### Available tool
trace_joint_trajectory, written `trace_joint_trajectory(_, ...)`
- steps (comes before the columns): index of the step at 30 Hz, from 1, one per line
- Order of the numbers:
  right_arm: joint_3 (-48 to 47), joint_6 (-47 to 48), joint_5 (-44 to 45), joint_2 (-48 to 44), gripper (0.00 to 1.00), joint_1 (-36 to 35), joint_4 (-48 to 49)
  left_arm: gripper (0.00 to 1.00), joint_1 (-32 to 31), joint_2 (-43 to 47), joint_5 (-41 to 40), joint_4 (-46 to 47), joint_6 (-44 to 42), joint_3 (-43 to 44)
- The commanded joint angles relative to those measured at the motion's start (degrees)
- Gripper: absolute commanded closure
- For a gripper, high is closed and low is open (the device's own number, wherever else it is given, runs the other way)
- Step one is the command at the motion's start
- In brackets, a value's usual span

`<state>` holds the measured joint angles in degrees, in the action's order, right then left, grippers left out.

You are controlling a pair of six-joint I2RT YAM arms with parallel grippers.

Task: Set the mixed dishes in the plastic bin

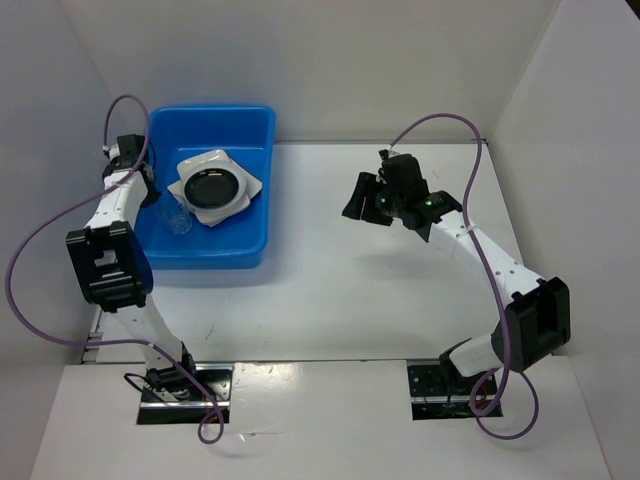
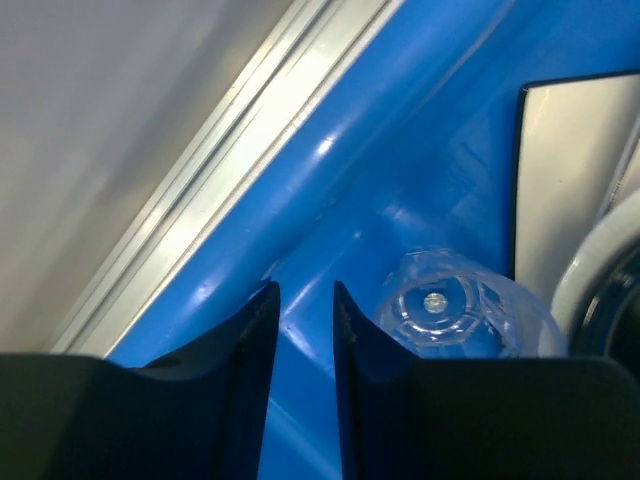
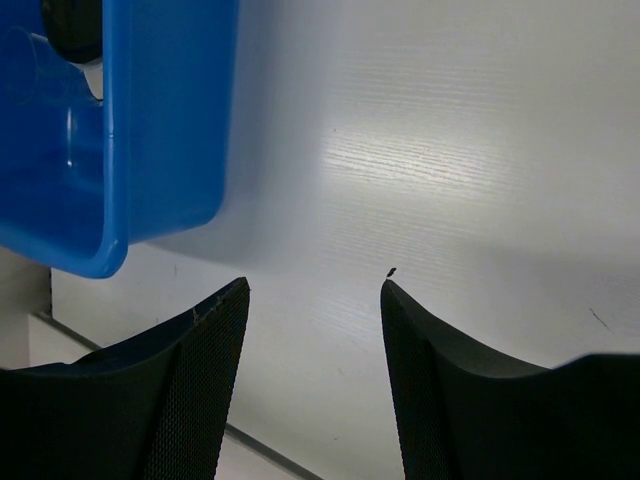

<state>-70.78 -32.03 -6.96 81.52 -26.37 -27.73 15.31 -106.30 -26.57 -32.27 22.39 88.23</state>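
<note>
The blue plastic bin stands at the back left of the table. Inside it a round black bowl sits on a stack of white dishes, and a small clear cup lies near the bin's left wall. My left gripper is above the bin's left edge, just left of the cup. In the left wrist view the left gripper is open by a narrow gap with only blue bin floor between the jaws, and the cup lies free beside the right finger. My right gripper hangs open and empty over the table.
The white plate's dark edge and the black bowl lie close to the cup's right. In the right wrist view the bin's corner is at upper left, with the white table below the right gripper. White walls enclose the table.
</note>
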Motion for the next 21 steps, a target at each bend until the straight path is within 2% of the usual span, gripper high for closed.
trace_joint_trajectory(1, 0.47, 1.01, 0.55, -1.27, 0.39, 0.35, 2.15, 0.64, 0.42, 3.2, 0.46, 1.33, -1.04, 0.02)
trace_joint_trajectory(4, 0.47, 1.53, 0.55, -1.27, 0.39, 0.35, 2.15, 0.5, 0.42, 4.96, 2.04, 0.73, -1.56, 2.38)
trace_joint_trajectory(8, 0.47, 1.53, 0.55, -1.27, 0.39, 0.35, 2.15, 0.15, 0.42, 10.39, 4.68, -0.51, -1.56, 7.65)
trace_joint_trajectory(9, 0.47, 1.53, 0.55, -1.27, 0.39, 0.88, 2.67, 0.02, 0.42, 11.63, 5.29, -1.03, -1.56, 8.97)
trace_joint_trajectory(12, 1.0, 1.53, -0.5, -1.27, 0.38, 0.88, 2.68, 0.0, 0.42, 16.46, 7.75, -1.57, -1.56, 13.63)
trace_joint_trajectory(13, 1.0, 1.53, -0.51, -1.27, 0.3, 0.88, 3.29, 0.0, 0.42, 17.87, 12.37, -1.57, -0.87, 13.64)
trace_joint_trajectory(14, 1.52, 1.53, -0.51, -1.79, 0.3, 0.88, 3.81, 0.0, 0.42, 21.19, 15.9, 0.17, 0.45, 13.64)
trace_joint_trajectory(15, 1.53, 1.53, -0.51, -2.67, 0.3, 0.88, 3.82, 0.0, 0.42, 22.96, 19.76, 1.5, 1.76, 10.25)
trace_joint_trajectory(16, 2.31, 0.92, -0.51, -3.37, 0.28, 1.49, 4.69, 0.0, 0.42, 24.63, 27.89, 4.21, 3.17, 7.95)
trace_joint_trajectory(19, 3.63, 1.53, -1.83, -6.19, 0.25, 3.77, 5.31, 0.0, -0.63, 29.48, 38.31, 8.78, 8.01, -1.69)
trace_joint_trajectory(21, 3.64, 2.76, -3.4, -8.38, 0.23, 5.09, 3.22, 0.0, -2.64, 31.76, 37.47, 8.8, 8.02, -5.33)
